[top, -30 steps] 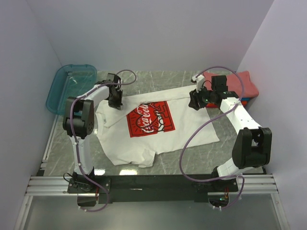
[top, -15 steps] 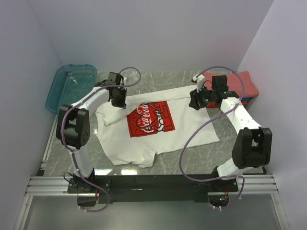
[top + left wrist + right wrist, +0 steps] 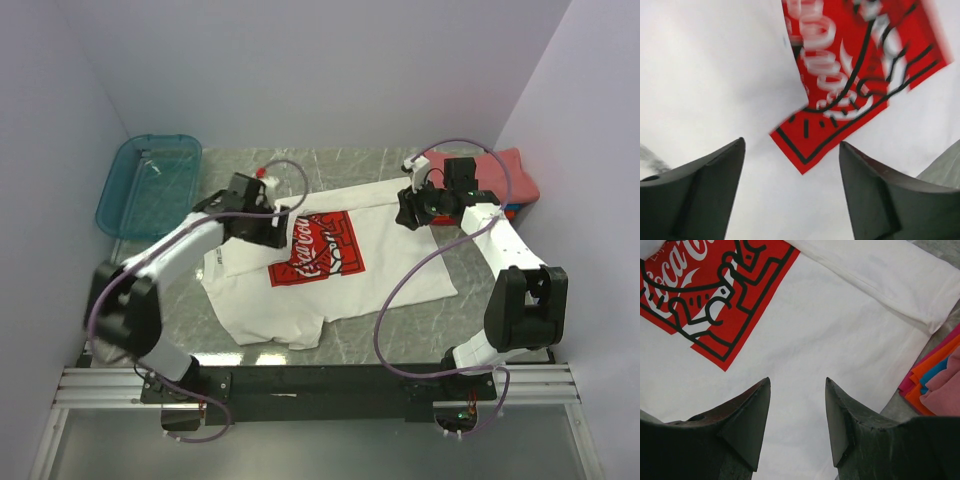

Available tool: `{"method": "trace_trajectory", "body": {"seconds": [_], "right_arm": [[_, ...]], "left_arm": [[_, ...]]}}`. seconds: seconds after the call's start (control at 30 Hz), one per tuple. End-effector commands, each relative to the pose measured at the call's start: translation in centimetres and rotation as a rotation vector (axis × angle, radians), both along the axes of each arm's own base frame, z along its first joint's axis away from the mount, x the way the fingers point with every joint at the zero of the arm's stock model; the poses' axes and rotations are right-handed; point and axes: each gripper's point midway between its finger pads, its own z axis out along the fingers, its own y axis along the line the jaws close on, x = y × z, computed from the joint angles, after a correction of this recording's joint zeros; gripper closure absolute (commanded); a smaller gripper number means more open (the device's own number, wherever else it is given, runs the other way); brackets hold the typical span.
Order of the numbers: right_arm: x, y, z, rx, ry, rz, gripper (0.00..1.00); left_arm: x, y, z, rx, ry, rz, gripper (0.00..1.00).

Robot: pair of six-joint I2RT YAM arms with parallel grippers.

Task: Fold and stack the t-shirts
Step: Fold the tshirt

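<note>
L tool (image 3: pixel 791 145) apart over white tee (image 3: pixel 290 310) — R tool (image 3: pixel 797 382) apart nr folded tees (image 3: pixel 935 371)

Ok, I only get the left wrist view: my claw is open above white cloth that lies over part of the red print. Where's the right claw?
Observer: The right claw hangs open and empty over the right side of the white tee, near the hem on that side.
Operator: And where's the finished stack?
Observer: The folded tees lie at the far right corner of the table, coral-red on top, beside that hem.
Operator: Anything out on my side?
Observer: A teal bin sits at the far left corner, apart from the white tee.
</note>
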Motion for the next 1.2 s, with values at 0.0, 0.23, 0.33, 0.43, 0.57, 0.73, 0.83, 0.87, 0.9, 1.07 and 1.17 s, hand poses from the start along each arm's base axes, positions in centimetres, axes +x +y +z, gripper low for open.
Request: {"method": "trace_trajectory", "body": {"seconds": [0.0,0.23,0.33,0.43,0.57,0.73,0.83,0.87,0.9,1.07,1.17], "right_arm": [[0.2,-0.1,1.5,0.02,-0.034,-0.006,0.45],[0.3,-0.5,1.8,0.007,-0.046,-0.019,0.45],[0.5,-1.0,2.4,-0.001,-0.068,-0.036,0.45],[1.4,-1.6,2.8,0.011,-0.063,-0.078,0.47],[3.7,-3.4,0.3,0.004,0.037,-0.168,0.57],[8.6,-4.6,-0.4,-0.026,0.092,-0.242,0.58],[11.6,-5.0,-2.0,-0.044,0.169,-0.263,0.59],[12.2,-5.1,-4.0,-0.05,0.22,-0.271,0.59],[12.8,-5.1,-4.3,-0.051,0.231,-0.278,0.59],[15.9,-6.1,-5.6,-0.087,0.24,-0.343,0.59],[16.6,-6.0,-6.8,-0.103,0.252,-0.353,0.59]], "left_arm": [[3.8,1.5,9.4,-0.108,-0.378,0.138,0.15],[4.2,3.5,6.8,-0.1,-0.292,0.245,0.34],[4.6,4.0,8.1,-0.137,-0.344,0.305,0.86],[4.2,5.1,9.5,-0.22,-0.384,0.369,1.0],[2.5,6.7,9.4,-0.4,-0.385,0.434,1.0],[-0.2,7.9,6.7,-0.487,-0.336,0.522,1.0],[-1.3,8.6,7.7,-0.503,-0.39,0.544,1.0],[-1.5,8.8,7.7,-0.499,-0.399,0.545,1.0],[-1.7,9.0,7.8,-0.491,-0.406,0.55,0.99],[-2.6,9.3,8.1,-0.488,-0.428,0.54,1.0],[-2.7,8.9,8.0,-0.507,-0.423,0.524,0.99]]}}
